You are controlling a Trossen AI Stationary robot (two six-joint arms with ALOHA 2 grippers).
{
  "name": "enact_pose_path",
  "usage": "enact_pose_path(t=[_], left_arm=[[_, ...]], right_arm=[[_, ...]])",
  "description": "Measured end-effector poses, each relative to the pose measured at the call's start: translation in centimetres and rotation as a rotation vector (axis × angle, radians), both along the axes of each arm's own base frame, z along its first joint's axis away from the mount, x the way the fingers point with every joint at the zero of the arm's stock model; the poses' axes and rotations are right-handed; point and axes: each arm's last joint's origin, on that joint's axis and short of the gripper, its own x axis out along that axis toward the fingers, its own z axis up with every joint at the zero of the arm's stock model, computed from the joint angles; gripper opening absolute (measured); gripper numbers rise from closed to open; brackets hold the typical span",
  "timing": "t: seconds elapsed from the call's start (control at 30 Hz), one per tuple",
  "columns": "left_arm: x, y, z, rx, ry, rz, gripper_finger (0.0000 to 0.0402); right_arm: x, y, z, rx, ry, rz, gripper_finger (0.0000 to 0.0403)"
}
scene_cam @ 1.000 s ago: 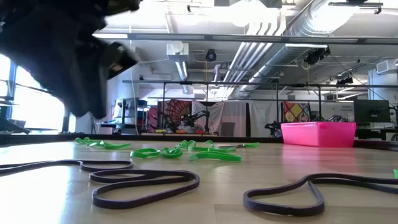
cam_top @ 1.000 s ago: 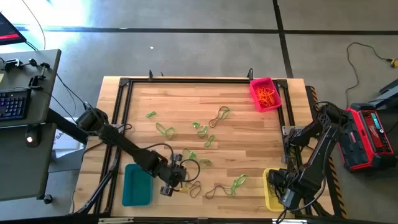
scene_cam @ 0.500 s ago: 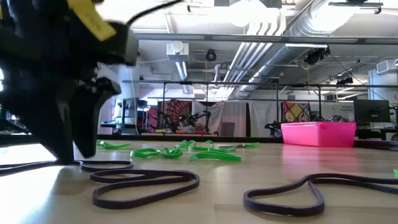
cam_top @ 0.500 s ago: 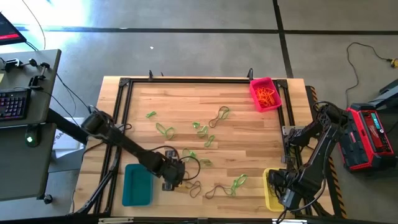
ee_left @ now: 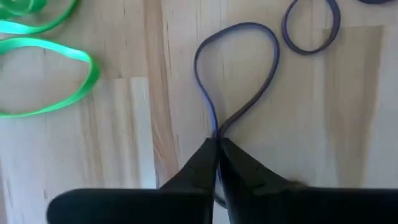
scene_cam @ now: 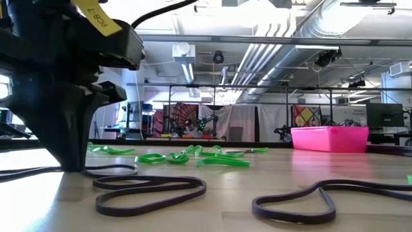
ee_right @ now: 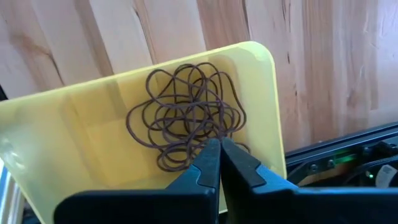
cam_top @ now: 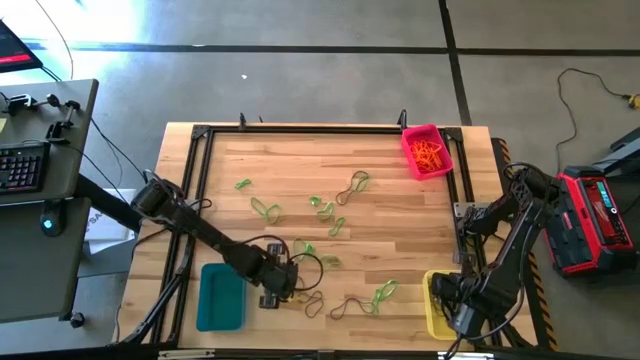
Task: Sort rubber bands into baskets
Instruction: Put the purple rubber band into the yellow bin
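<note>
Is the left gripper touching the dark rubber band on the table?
Touching. In the left wrist view, the left gripper has its fingers closed on the dark rubber band, pinching its strands together.

a grey floor [cam_top: 300,60] lies around the wooden table [cam_top: 300,160]. big silver pipes [scene_cam: 283,38] run along the ceiling.

Pale striped wood bench [cam_top: 300,170] with a black frame. Pink basket [cam_top: 427,150] of orange bands at upper right, teal basket [cam_top: 219,297] lower left, yellow basket [ee_right: 74,130] holding dark brown bands [ee_right: 186,127]. Bright green bands [ee_left: 43,68] lie scattered mid-frame.
</note>
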Motion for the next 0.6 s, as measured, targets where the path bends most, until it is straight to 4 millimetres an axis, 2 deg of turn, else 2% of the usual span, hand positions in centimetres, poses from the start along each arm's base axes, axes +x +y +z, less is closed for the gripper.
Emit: enact_pose_path(t=[0.13, 0.23, 0.47, 0.6], left_arm=[[-0.4, 0.4, 1.0, 0.053, 0.001, 0.018, 0.0002], [0.1, 0.4, 2.9, 0.053, -0.098, 0.036, 0.0001], [1.1, 0.7, 5.5, 0.069, -0.277, 0.107, 0.0000], [2.0, 0.6, 6.0, 0.054, -0.368, 0.124, 0.0000]], right_arm=[[-0.2, 0.3, 0.0, 0.016, -0.013, -0.015, 0.0000], [-0.3, 0.3, 0.1, 0.004, -0.047, -0.027, 0.0000], [0.8, 0.1, 0.9, -0.076, -0.374, 0.055, 0.0000], [2.1, 0.3, 0.5, -0.102, -0.561, 0.092, 0.0000]])
